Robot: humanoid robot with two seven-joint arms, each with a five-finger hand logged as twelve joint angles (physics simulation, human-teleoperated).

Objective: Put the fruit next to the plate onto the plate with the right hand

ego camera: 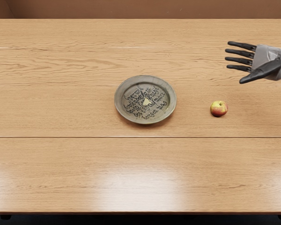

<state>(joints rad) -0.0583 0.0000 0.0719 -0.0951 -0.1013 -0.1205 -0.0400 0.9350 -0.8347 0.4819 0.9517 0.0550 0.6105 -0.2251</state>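
- The right hand (253, 62) comes in from the right edge and hovers above the table (61, 159), its 4 dark fingers (240, 53) spread and straight, thumb angled below, holding nothing.
- The apple (218, 108), red and yellow, lies on the wood to the right of the plate (123, 87), apart from it, and below-left of the hand.
- The round grey plate carries dark lettering and 1 small pale mark at its centre.

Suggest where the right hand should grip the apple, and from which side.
Grip the apple around its widest middle, coming down from above. It is small and round, resting on the table apart from the plate, so a top-down wrap probably suits best. The right hand hovers open beyond it, to the right.
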